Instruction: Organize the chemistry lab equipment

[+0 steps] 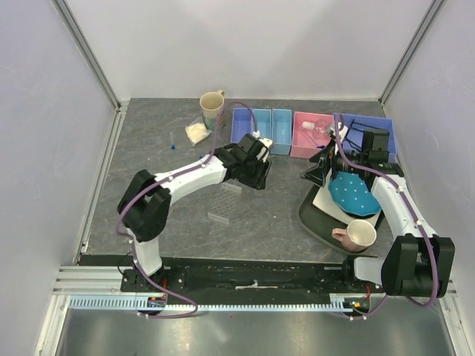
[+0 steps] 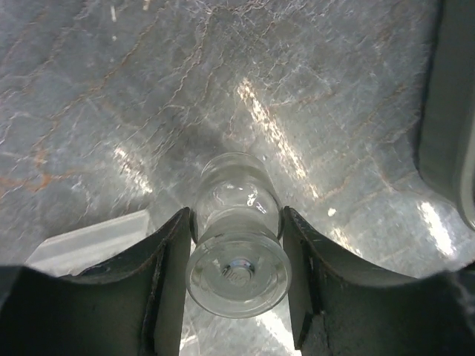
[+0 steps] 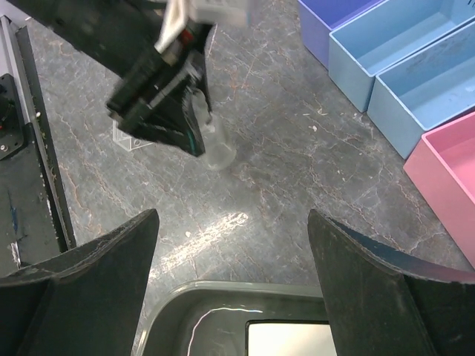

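A small clear flask (image 2: 237,237) sits between the fingers of my left gripper (image 2: 237,222), which is shut on its narrow part. In the right wrist view the flask (image 3: 217,147) hangs down from the left gripper (image 3: 194,122), its lower end at or just above the table. The top view has the left gripper (image 1: 256,174) mid-table, beside the clear tube rack (image 1: 225,202). My right gripper (image 3: 231,222) stands open and empty over the back left corner of the grey tray (image 3: 223,297). A bag of pale powder (image 1: 197,132) and a tiny blue-capped tube (image 1: 172,147) lie at the back left.
Along the back stand a blue bin (image 1: 251,124), two light blue bins (image 1: 280,130), a pink bin (image 1: 310,135) and another blue bin (image 1: 371,127). A cream mug (image 1: 212,104) is behind the bag. The tray (image 1: 312,215) carries a blue dotted plate (image 1: 355,194) and a pink mug (image 1: 358,236).
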`<move>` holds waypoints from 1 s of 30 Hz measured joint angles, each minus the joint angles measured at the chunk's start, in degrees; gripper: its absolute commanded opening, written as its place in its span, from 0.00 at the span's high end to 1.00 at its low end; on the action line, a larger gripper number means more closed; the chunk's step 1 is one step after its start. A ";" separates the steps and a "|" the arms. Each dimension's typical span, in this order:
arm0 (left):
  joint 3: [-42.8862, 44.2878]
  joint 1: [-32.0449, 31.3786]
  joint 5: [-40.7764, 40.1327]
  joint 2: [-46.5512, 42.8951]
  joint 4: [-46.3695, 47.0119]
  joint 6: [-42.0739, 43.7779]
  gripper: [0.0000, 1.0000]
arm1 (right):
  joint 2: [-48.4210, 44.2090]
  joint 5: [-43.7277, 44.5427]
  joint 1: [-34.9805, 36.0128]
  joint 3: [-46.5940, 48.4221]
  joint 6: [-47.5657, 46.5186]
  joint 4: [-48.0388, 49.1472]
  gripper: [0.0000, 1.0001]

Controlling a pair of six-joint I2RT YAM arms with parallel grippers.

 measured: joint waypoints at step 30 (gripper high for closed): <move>5.60 -5.90 -11.04 7.21 -2.14 -2.89 0.15 | 2.03 2.69 -0.02 0.44 -6.49 -4.42 0.09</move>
